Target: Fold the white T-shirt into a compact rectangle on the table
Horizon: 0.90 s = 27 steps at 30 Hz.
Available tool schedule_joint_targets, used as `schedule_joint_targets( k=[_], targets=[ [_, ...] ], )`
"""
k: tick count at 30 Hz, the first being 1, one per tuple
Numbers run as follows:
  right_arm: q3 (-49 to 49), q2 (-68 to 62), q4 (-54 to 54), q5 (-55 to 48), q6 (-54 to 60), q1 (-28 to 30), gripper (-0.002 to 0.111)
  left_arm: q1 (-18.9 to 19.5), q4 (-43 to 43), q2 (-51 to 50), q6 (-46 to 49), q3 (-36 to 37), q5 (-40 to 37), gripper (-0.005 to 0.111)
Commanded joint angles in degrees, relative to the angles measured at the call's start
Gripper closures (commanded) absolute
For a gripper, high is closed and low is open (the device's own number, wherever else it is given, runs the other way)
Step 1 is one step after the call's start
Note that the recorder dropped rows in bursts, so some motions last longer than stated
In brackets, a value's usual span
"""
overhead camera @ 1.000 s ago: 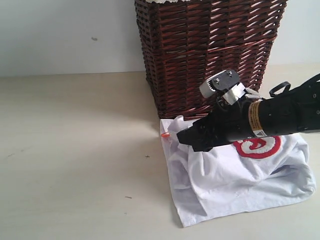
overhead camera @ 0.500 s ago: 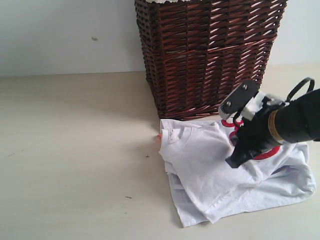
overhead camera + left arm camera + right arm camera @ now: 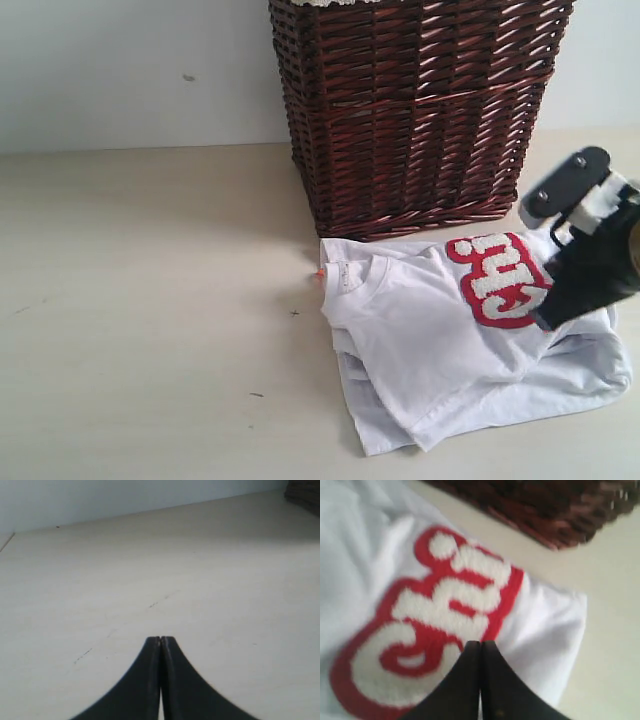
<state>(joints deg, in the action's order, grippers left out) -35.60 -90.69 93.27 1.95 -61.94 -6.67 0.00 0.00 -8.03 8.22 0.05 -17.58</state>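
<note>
Left end effector (image 3: 160,640) and right end effector (image 3: 549,316) were pressed together, the latter over the red-lettered white cotton T-shirt (image 3: 415,345).

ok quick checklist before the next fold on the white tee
1. Right gripper shut, no cloth seen between its jaws: ok.
2. Left gripper shut over bare table, away from the shirt: ok.
3. White T-shirt lies wholly on the table: ok.
4. Shirt forms a compact rectangle: not ok, layers are rumpled and edges uneven.
5. Gap between shirt and wicker basket: cannot tell, they look very close.
</note>
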Motion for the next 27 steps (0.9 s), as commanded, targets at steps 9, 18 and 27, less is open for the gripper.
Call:
schedule_joint_targets(
  k=[9, 18, 27],
  targets=[
    [5.1, -4.3, 5.1, 1.8, 0.2, 6.7, 0.108, 0.1, -0.4, 0.3, 0.1, -0.1, 0.2, 0.107],
    [4.8, 2.7, -3.6, 21.9, 4.9, 6.7, 0.108, 0.1, -0.4, 0.3, 0.1, -0.1, 0.2, 0.107],
    [2.5, -11.0, -17.0, 21.0, 14.3, 6.7, 0.108, 0.1, -0.4, 0.3, 0.1, -0.1, 0.2, 0.107]
  ],
)
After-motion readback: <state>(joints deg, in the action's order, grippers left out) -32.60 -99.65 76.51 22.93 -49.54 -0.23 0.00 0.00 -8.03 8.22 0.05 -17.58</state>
